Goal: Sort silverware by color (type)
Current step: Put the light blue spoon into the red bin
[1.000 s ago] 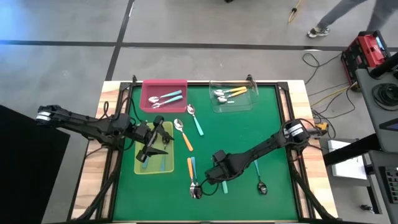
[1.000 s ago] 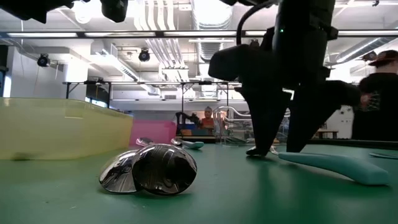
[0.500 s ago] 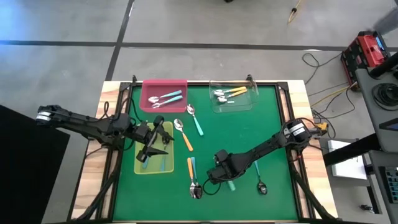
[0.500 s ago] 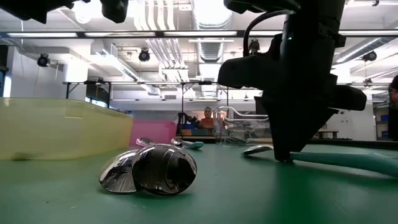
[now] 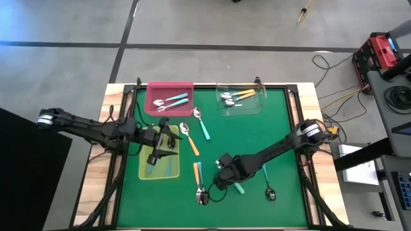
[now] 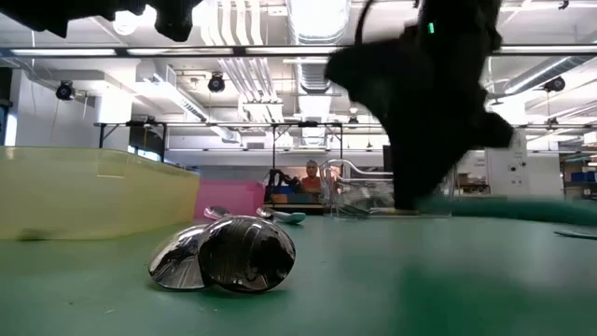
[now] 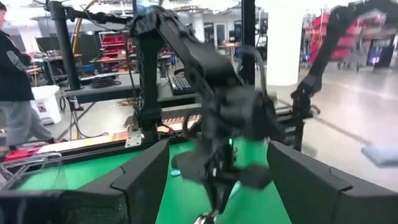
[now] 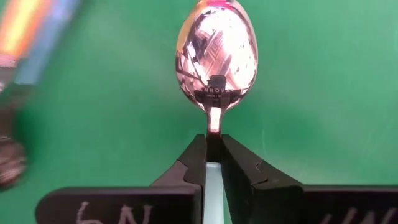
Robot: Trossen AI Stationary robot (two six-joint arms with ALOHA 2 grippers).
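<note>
Right claw (image 8: 212, 152) tight on teal spoon (image 8: 216, 59)

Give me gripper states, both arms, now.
Left gripper: open, empty, over the yellow-green tray.
Right gripper: shut on a teal-handled spoon.

Left gripper (image 7: 214, 180) fingers spread, right arm (image 7: 211, 93) over green table (image 7: 180, 193)

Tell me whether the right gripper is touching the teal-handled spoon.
Touching. The right wrist view shows the right gripper with both fingers pressed against the neck of the teal-handled spoon, no gap either side.
</note>
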